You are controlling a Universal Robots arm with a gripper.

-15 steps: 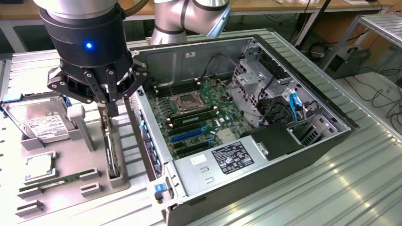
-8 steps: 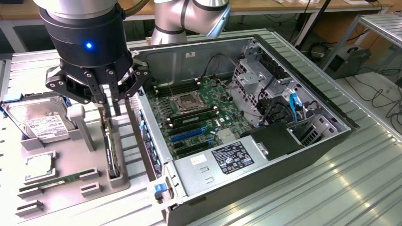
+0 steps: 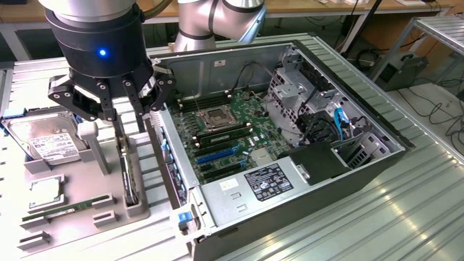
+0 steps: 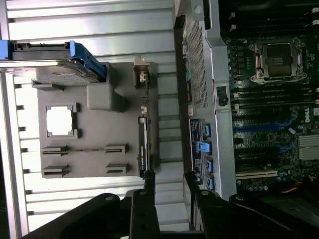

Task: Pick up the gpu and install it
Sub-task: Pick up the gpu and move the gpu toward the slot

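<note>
Now the tool (image 3: 125, 122) hangs with jaws apart, gripping nothing, over the gpu (image 3: 130, 179). The card stands on edge in the grey tray (image 3: 76, 187), probably so its upper edge is free for grasping.

The arm (image 3: 217, 19) is holding the gripper (image 3: 123, 117) pointing straight down, and its jaws are standing apart.
</note>
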